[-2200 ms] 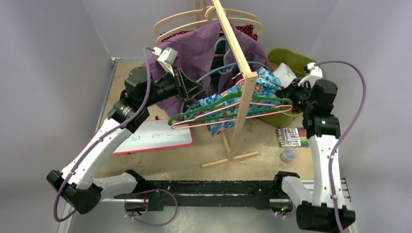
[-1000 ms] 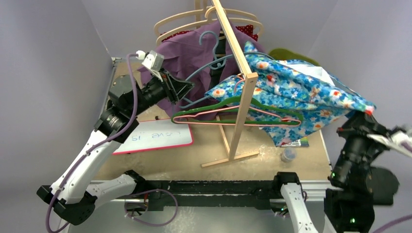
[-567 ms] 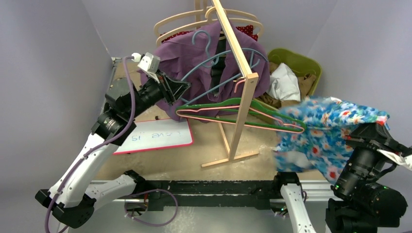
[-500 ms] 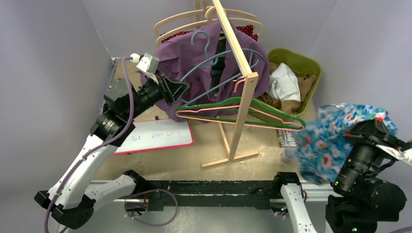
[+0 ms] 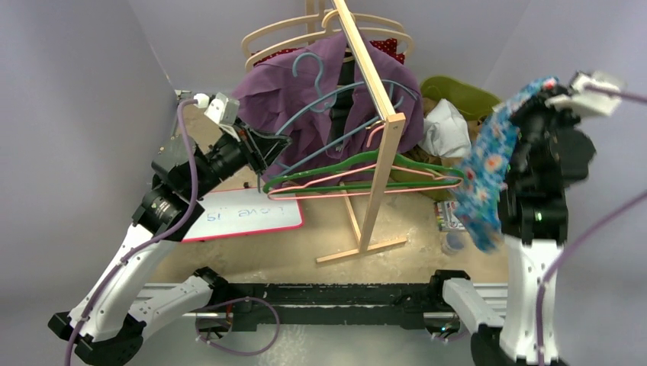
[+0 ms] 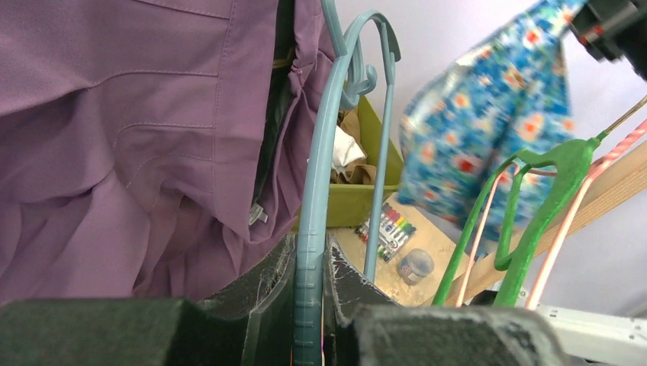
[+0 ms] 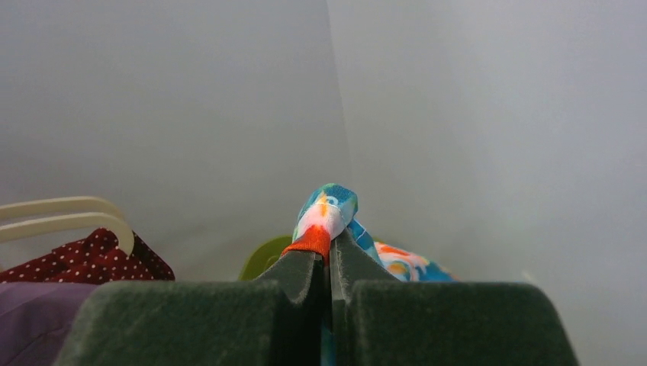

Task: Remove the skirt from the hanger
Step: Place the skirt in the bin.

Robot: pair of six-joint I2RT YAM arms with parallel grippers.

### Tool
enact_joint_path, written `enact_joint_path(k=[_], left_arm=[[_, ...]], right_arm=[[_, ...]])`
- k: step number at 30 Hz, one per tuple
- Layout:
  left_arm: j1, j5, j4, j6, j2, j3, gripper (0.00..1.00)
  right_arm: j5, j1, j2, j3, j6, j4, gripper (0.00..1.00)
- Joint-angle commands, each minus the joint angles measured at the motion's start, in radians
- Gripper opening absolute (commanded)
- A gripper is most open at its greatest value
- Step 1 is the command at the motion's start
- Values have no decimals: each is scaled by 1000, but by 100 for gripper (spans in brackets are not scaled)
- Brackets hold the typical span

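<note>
Holding the skirt [image 5: 484, 171] pinched in your right gripper's [image 7: 329, 255] closed jaws, you had it hanging high on the right, apparently free of the hangers; your left gripper [image 6: 309, 263] clamped the blue hanger [image 6: 314, 175]. Only setting it down seemed left.

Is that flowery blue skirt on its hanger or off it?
Off. The blue floral fabric skirt dangles limp from the right tool, shut on its edge; the green plastic hanger is bare.

The right tool [image 5: 540, 95] holds the floral skirt [image 5: 488, 164] aloft, hanging beside the green hanger [image 5: 366, 162].
</note>
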Motion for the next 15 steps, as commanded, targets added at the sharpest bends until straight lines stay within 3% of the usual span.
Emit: enact_joint_path(k=[1,7,11,15], left_arm=[[4,3,24,-3,-9,31,0],[4,-37,-7,-10,-28,25,0],[4,-45,2,-29,-30,19,0],[4,-33,-8,-44,-18,44,0]], right_arm=[[-41,0,157,184,-69,169,0],[58,-2,387,443,-166,167,0],[30,-24,479,456,-196,260,0],[-27,-39,650,562,-191,192,0]])
